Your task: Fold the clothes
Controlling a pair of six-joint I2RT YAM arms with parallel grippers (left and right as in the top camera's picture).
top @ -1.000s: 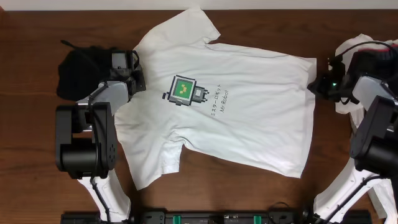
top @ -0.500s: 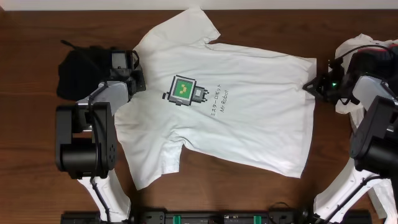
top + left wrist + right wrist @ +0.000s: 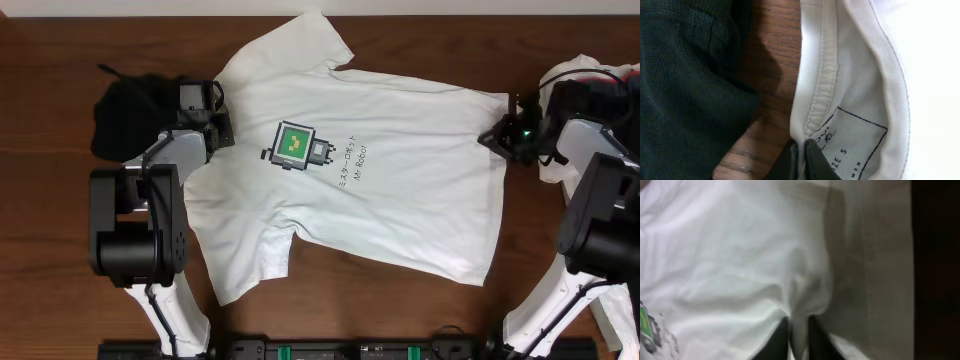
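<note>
T-shirt [image 3: 400, 190]: white, robot print [image 3: 296, 146] facing up, spread flat across the middle of the table [image 3: 60, 50], collar to the left, hem to the right.
Left gripper [image 3: 801, 159]: clenched on the collar edge, just beside the size label [image 3: 860, 145].
Right gripper [image 3: 799, 332]: clenched on a pinch of white cloth at the hem, right side.
Black garment [image 3: 125, 110]: bunched at the left, near the collar, bare wood between them.
Pile [image 3: 600, 80]: white and dark cloth at the right edge.
</note>
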